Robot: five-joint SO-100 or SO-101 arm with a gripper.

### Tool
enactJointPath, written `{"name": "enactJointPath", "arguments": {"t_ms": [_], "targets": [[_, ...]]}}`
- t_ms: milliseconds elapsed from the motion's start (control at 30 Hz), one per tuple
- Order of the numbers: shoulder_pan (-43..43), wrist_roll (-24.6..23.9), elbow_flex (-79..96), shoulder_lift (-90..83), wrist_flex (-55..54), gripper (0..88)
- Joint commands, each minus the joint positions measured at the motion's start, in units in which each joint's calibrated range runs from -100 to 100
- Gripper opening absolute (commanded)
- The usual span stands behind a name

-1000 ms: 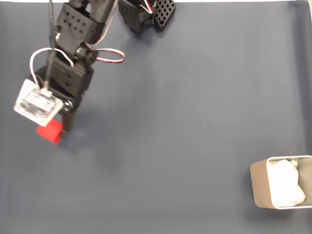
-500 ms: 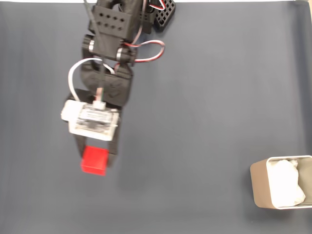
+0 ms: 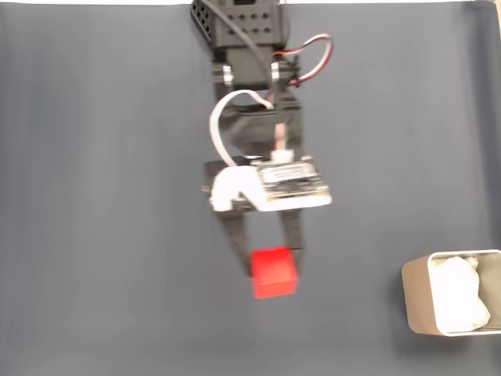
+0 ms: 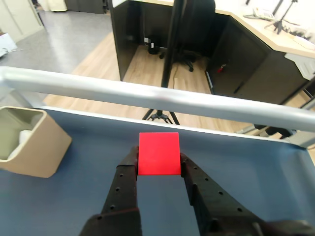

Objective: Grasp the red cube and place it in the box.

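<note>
Arm has swung right with the cube (image 3: pixel 274 272), now mid-mat in the fixed view. Gripper (image 3: pixel 268 270) clamps the cube between 2 fingers (image 4: pixel 125 179), off the mat (image 3: pixel 117 235). Box (image 3: pixel 417 301) sits well right.

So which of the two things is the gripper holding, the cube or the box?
The red cube, clamped between the gripper fingers; the box stands apart, untouched.
</note>
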Motion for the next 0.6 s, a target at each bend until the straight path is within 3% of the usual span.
{"name": "enactJointPath", "arguments": {"t_ms": [0,567], "targets": [[-4.5,1.0,-4.0,-2.8,0.1,0.0],[-15.0,1.3,-20.2,11.1,0.1,0.0]]}}
